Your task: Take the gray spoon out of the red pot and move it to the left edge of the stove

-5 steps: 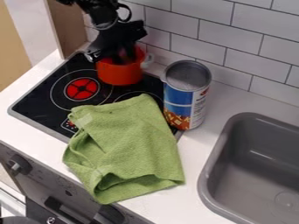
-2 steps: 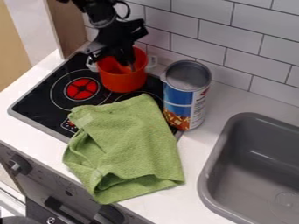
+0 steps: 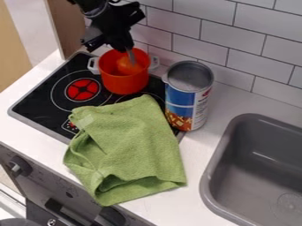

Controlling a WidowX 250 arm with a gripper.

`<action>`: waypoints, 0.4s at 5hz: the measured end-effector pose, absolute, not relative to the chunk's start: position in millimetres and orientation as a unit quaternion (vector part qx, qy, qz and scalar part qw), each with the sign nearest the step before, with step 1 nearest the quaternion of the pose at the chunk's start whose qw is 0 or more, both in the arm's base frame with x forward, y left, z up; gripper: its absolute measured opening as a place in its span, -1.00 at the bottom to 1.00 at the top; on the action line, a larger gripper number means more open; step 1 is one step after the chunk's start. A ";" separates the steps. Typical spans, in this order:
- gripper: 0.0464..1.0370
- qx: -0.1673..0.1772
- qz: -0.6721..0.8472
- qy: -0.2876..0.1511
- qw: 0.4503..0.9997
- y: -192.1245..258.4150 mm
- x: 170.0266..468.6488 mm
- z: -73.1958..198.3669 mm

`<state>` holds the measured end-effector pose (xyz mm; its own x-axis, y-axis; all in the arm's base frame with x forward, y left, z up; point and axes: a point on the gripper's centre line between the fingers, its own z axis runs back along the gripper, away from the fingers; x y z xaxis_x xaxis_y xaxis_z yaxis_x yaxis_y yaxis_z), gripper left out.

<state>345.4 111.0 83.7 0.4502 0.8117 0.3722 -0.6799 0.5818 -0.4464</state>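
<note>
The gripper is positioned above the back part of the cooktop, over an orange-red pot. Its two fingers are brought nearly together and closed on the grey handle of a utensil. The handle is held steeply, slightly tilted, and its lower part is directed into the pot. An orange rounded shape is seen inside the pot at the handle's lower end; whether it is the utensil's head cannot be told with certainty.

The pot is set upright near the cooktop's back edge, with a pale grey grip on either side. In front of it and to its left, nearer the cooktop's left edge, a round burner is marked by a bright red centre.

The front right corner of the cooktop is covered by a rumpled green towel, which is spread on over the white counter as far as the counter's front edge. A tall can with a grey top and a blue, white and brown-orange label is stood upright at the cooktop's right edge, just beside the towel. Farther right, a grey sink is set into the counter. The counter's back edge is bordered by a wall of pale tiles. Below the counter's front edge, dark knobs are mounted on a grey panel.
</note>
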 end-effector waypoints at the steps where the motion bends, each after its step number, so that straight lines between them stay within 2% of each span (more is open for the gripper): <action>1: -0.96 -0.118 0.433 -0.299 0.842 115.5 338.8 85.3; 2: -0.96 -0.129 0.401 -0.313 0.851 125.9 318.4 92.6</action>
